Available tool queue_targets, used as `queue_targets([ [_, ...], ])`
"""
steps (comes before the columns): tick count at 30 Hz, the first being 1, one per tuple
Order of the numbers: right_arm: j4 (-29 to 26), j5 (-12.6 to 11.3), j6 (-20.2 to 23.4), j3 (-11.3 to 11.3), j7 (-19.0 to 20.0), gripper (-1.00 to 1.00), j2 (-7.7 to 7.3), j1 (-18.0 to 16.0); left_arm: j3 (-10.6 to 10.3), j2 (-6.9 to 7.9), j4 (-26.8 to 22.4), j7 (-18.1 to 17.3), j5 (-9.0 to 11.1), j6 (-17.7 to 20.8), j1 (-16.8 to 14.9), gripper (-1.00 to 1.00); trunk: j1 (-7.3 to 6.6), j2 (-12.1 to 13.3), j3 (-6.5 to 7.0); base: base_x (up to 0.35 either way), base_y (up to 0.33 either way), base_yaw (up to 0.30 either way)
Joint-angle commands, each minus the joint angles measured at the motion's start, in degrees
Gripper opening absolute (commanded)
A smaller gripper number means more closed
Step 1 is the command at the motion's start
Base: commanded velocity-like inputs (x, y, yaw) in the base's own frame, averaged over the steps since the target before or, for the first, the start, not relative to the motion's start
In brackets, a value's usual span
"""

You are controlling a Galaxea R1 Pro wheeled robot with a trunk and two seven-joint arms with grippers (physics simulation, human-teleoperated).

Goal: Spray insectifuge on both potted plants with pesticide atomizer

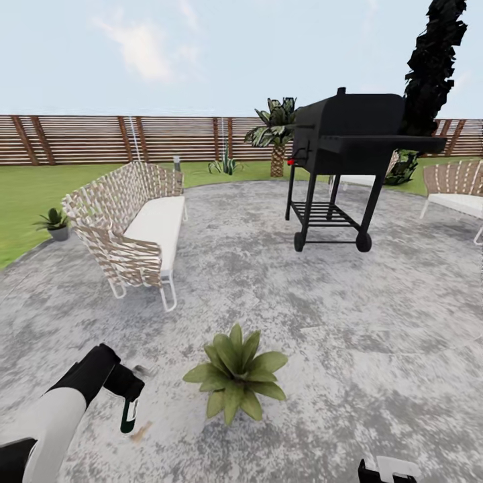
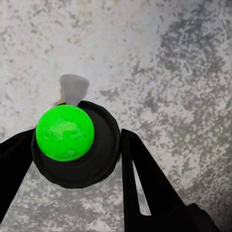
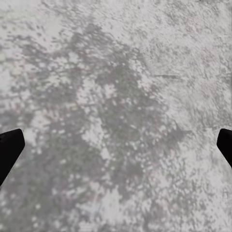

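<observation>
Two potted plants are in your head view: one (image 1: 235, 383) stands on the grey stone patio (image 1: 376, 322) just in front of you, and the other potted plant (image 1: 55, 222) sits far off on the lawn (image 1: 27, 194) at the left edge of the patio, behind the woven bench (image 1: 134, 228). Your left gripper (image 1: 127, 397) is clenched on the pesticide atomizer (image 1: 129, 414), which hangs below it, just left of the near plant and above the patio. From the left wrist camera, you see the two dark fingers (image 2: 145, 183) pressed on both sides of the atomizer's dark round body (image 2: 77, 145), with a bright green ball on it. Your right gripper (image 3: 116, 145) is released; its fingertips (image 3: 9, 145) stand wide apart over bare stone. Beyond, a black grill (image 1: 345, 147) stands on the patio before the brown slatted fence (image 1: 100, 137).
</observation>
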Motion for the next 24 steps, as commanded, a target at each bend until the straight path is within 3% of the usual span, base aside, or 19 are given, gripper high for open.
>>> queue_targets([
  [1, 0.1, 0.6, -0.2, -0.5, -0.1, 1.0, 0.01, 0.0, 0.4, -0.15, 0.0, -0.4, -0.4, 0.3, 0.0, -1.0, 0.02, 0.0, -0.07, 0.306, -0.076, -0.024],
  [3, 0.1, 0.7, -0.2, -0.5, -0.1, 1.0, -0.03, 0.0, -0.1, -0.56, 0.3, -0.5, -0.7, 0.2, 0.0, -1.0, 0.02, 0.0, -0.08, 0.305, -0.112, -0.009],
  [4, 0.1, 0.7, -0.2, -0.5, -0.2, 1.0, 0.0, 0.0, -5.3, 0.29, 0.3, -5.6, -2.1, 0.0, 0.8, -1.0, 0.02, 0.0, -0.08, 0.0, 0.0, 0.0],
  [18, 0.1, 0.7, -0.2, -0.5, -0.2, 1.0, 0.12, 0.1, -5.3, 0.23, 0.2, -5.7, -2.1, 0.1, 0.7, -1.0, 0.02, 0.0, -0.08, 0.001, 0.0, -0.003],
  [24, 0.0, 0.6, -0.2, -0.5, -0.2, 1.0, 0.1, 0.1, -5.4, -0.26, 0.6, -5.7, -2.1, 0.1, 0.7, -1.0, 0.02, 0.0, -0.08, 0.148, 0.124, -0.244],
])
